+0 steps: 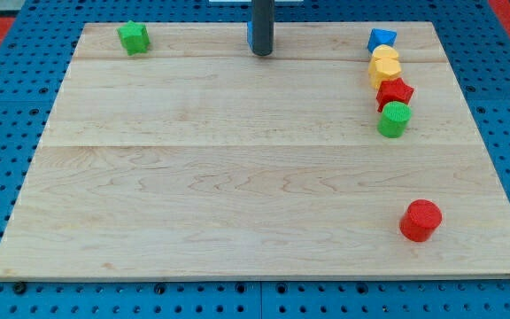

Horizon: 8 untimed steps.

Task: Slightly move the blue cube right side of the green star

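Observation:
A green star lies at the board's top left corner. My rod comes down at the top middle, and my tip rests on the board well to the right of the star. A blue cube sits right behind the rod. Only a thin blue sliver of it shows at the rod's left edge, and the rest is hidden. The tip looks to be touching the cube or very close to it.
Down the right side runs a close column: a blue angular block, two yellow blocks, a red star and a green cylinder. A red cylinder stands alone at the bottom right. The wooden board lies on blue pegboard.

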Each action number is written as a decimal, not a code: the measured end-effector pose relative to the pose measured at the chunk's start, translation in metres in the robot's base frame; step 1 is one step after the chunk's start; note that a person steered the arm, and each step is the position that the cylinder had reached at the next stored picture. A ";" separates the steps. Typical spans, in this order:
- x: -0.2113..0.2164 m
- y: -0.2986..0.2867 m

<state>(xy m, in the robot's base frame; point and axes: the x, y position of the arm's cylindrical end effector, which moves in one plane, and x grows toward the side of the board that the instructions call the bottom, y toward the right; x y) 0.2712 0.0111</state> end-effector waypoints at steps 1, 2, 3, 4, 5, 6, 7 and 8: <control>0.002 0.055; -0.052 0.072; -0.062 0.027; -0.051 -0.020; -0.046 -0.019; -0.046 -0.009; -0.046 -0.009; -0.046 -0.008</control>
<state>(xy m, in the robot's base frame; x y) 0.2249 0.0028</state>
